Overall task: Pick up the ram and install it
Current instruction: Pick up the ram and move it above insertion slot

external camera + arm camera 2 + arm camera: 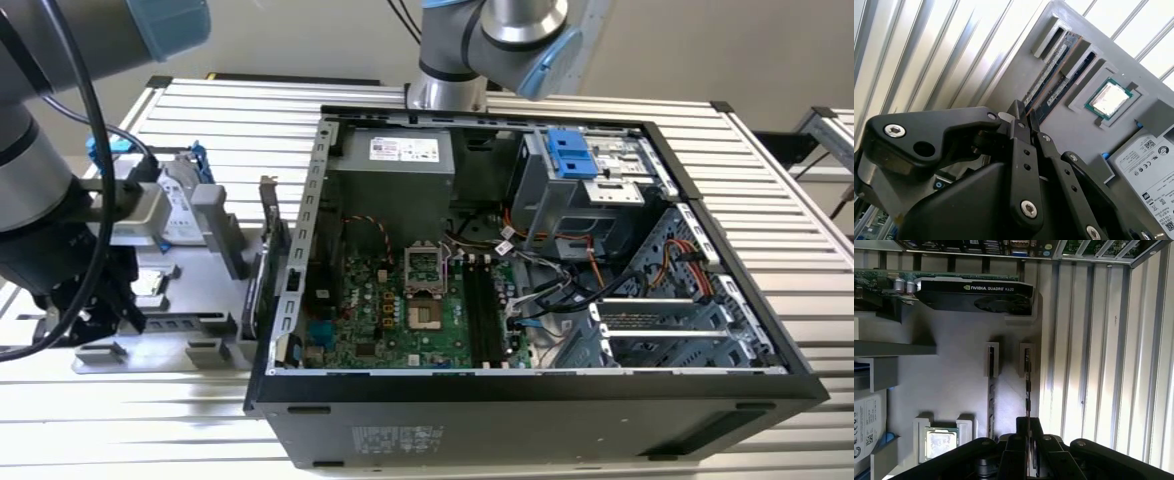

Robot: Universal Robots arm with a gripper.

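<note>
One of two ram sticks stands on edge in slotted holders of a grey tray (959, 370). The ram (1027, 380) nearest the tray's edge runs between my gripper's (1028, 424) black fingers, which press close on both its faces; it is held up out of its holder. In the second wrist view this ram (1050, 72) likewise ends between the tips of the gripper (1025, 114). In the exterior view the gripper (118, 305) hangs low over the tray (200, 325), at that view's left beside the open computer case. The motherboard's black memory slots (483, 310) lie inside the case.
A second stick (991, 390) stands parallel just beside the held one. A square silver processor chip (1109, 98), a hard drive (1149, 160) and a black graphics card (974, 292) share the tray. The case wall (287, 290) rises right beside the tray. Cables (561, 290) cross the case interior.
</note>
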